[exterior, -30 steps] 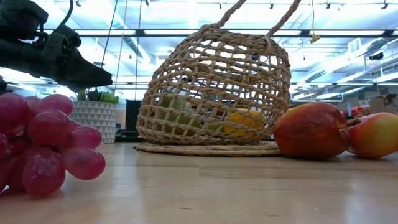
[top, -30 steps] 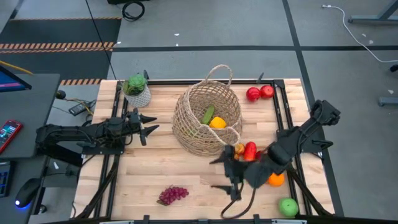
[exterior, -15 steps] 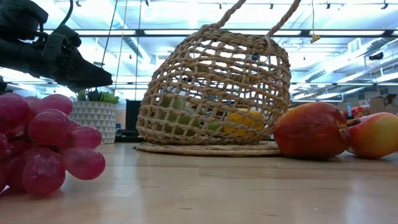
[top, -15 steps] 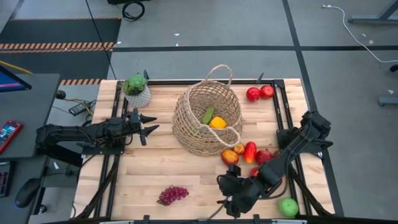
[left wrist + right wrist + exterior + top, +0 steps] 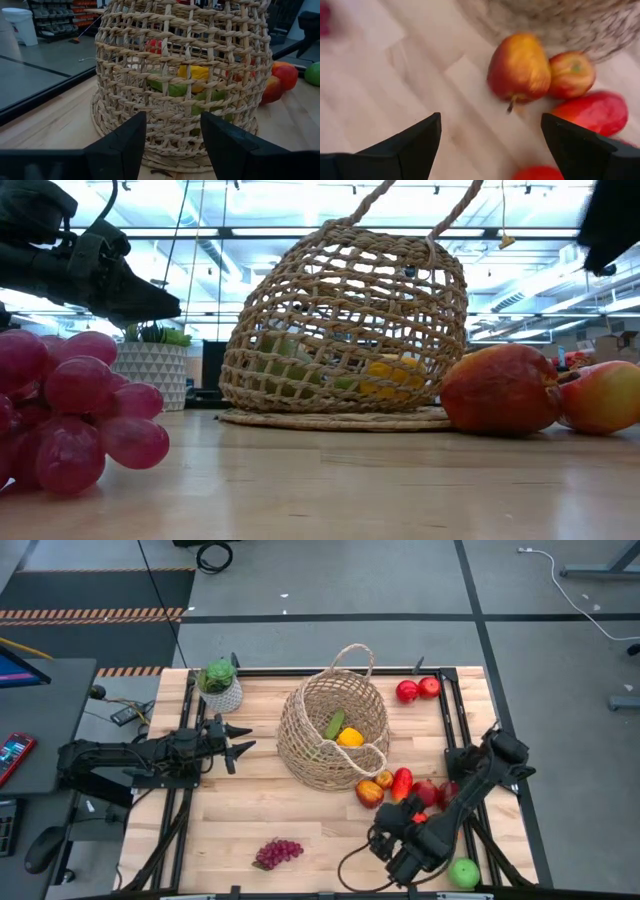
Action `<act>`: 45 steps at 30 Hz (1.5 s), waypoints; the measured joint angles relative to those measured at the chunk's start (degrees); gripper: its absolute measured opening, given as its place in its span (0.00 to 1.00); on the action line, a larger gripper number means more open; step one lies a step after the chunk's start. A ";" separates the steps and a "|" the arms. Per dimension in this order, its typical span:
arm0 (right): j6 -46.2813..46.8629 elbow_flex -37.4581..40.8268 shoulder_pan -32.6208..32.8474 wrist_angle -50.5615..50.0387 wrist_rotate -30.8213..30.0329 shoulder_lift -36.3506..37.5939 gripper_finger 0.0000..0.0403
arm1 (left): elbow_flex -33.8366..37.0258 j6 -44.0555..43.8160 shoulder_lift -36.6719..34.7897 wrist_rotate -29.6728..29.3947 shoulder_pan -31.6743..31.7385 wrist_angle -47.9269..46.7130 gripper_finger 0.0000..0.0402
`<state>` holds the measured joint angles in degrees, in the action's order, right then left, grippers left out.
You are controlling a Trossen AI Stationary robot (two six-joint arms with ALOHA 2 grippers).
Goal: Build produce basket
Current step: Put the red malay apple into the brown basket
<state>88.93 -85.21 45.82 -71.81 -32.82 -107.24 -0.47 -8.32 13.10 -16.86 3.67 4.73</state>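
Two claws, both parted and empty. Right claw [image 5: 398,845] hovers at 5 o'clock of the basket [image 5: 334,730], above bench [image 5: 240,815], near red apples [image 5: 398,786]. Left claw [image 5: 238,740] waits at basket's 9 o'clock.

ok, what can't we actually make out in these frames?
- High view: an orange seen earlier is not visible; the right gripper and arm cover that spot.
- Low view: the grapes are cut by the left edge.
- Right wrist view: the basket is blurred and cropped.
- Weave hides most of the produce inside.
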 joint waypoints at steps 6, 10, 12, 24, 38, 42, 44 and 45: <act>8.43 6.71 3.01 0.98 -5.78 -0.52 0.87 | 0.00 -0.01 0.00 0.02 0.00 0.10 0.48; 12.80 11.29 1.84 3.03 -6.65 -0.46 0.90 | 0.00 0.00 0.02 0.02 -0.01 0.09 0.49; 12.08 13.02 1.27 6.85 -6.70 -0.44 0.92 | -0.01 -0.02 0.00 0.02 0.00 0.12 0.49; 1.89 14.32 -3.77 13.14 -15.88 -0.44 0.99 | 0.00 0.00 0.00 0.01 -0.01 0.11 0.49; 1.09 19.31 -5.80 20.95 -16.49 -6.09 0.96 | -0.01 0.00 0.02 0.01 0.00 0.10 0.49; 1.24 21.60 -5.65 24.23 -16.50 -5.68 0.95 | 0.00 -0.01 0.02 0.02 -0.01 0.04 0.48; 0.95 22.09 -5.66 25.20 -16.83 -5.68 0.93 | 0.00 -0.01 0.00 0.01 -0.01 0.09 0.48; 0.87 22.10 -5.66 25.26 -16.84 -5.68 0.92 | -0.01 0.00 0.02 0.01 -0.01 0.01 0.48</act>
<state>89.80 -63.11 40.16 -46.55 -49.65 -112.92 -0.48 -8.32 13.13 -16.85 3.66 4.74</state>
